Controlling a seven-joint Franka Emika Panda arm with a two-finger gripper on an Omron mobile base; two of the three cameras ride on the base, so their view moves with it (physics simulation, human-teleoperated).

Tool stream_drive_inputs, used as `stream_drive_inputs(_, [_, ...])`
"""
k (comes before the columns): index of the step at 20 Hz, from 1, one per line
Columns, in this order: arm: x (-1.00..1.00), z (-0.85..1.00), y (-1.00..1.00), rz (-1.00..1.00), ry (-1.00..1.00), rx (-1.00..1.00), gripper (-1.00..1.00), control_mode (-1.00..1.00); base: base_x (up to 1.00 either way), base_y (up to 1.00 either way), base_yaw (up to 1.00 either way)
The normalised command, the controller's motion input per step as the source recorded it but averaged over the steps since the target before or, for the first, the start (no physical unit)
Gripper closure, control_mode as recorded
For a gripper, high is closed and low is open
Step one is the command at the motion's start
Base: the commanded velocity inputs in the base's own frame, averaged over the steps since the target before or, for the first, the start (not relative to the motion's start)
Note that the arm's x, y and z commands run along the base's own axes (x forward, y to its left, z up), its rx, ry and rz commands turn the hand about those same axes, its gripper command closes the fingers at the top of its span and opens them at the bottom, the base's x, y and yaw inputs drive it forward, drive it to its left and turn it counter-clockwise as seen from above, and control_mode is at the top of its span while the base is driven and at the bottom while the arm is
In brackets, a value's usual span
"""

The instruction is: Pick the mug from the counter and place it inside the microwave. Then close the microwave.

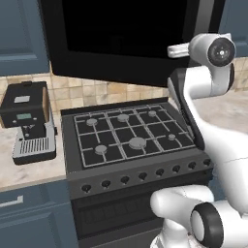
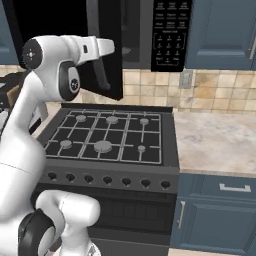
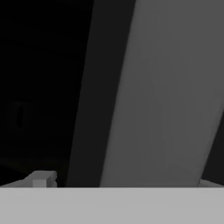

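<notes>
The arm reaches up beside the microwave (image 2: 150, 35), its swung-out door (image 2: 105, 50) at 11 o'clock above the stove (image 2: 107, 135); the tool stands released, empty; the mug's whereabouts cannot be told; closing the door seemingly comes next.

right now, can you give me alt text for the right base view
The white arm reaches up to the open door of the black microwave above a black gas stove. A beige counter over blue cabinets lies to the right.
</notes>
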Motion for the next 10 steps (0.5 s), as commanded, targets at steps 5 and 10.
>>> stream_drive_inputs(5, [0.52,0.06,-0.11,0.0,0.0,0.01,-1.0,-1.0,0.0,0.0,0.0])
stream_drive_inputs(10, [0.65,0.03,-0.04,0.0,0.0,0.0,-1.0,-1.0,0.0,0.0,0.0])
